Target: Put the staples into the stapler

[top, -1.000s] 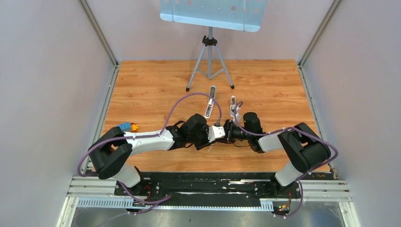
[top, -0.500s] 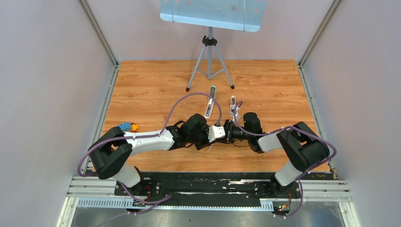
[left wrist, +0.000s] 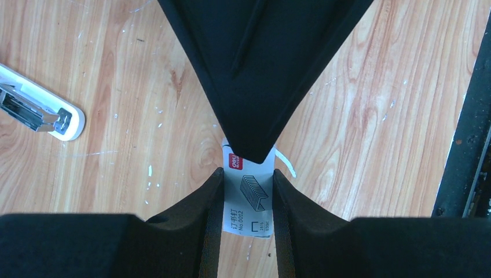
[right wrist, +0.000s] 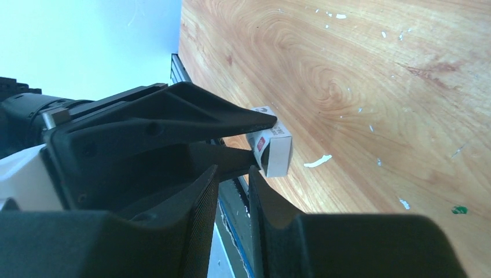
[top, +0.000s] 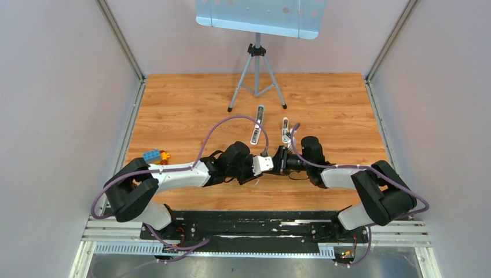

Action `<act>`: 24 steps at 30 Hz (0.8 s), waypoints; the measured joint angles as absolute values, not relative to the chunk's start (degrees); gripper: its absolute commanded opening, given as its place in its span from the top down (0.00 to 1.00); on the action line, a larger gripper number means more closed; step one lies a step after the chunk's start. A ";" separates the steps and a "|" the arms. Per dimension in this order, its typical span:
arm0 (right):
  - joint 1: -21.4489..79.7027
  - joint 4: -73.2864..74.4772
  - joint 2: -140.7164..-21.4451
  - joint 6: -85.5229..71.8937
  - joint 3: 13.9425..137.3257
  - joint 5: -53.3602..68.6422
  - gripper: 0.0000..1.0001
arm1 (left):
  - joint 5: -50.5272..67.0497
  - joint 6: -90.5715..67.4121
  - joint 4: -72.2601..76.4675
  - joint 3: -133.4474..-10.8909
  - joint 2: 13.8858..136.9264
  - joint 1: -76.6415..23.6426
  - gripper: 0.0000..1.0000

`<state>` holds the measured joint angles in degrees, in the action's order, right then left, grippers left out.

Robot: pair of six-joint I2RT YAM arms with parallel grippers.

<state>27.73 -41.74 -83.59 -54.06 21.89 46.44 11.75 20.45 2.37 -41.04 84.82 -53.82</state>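
The wooden table [top: 191, 104] carries a tripod [top: 256, 78], the opened stapler [top: 257, 124] and a blue block [top: 152, 155].

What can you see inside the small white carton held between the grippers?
Nothing: the carton shows only its printed outside, clamped by the left gripper. Whether staples are inside is hidden. The stapler lies open on the table.

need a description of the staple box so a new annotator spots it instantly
On the wooden table, look mid-table, where the two arms' tips meet. There the left gripper pinches the small white carton between its fingers. Unlike the long, slim stapler lying nearby, it is a short box with a red mark and a staple drawing on its face.
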 measured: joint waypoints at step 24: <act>27.62 -37.78 -83.13 -51.92 21.91 46.30 0.68 | 12.93 20.38 2.94 -40.60 84.03 -53.82 0.67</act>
<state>27.62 -37.78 -83.13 -51.92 21.91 46.30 12.93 20.38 2.94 -40.60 84.03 -53.82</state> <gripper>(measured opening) 0.316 0.339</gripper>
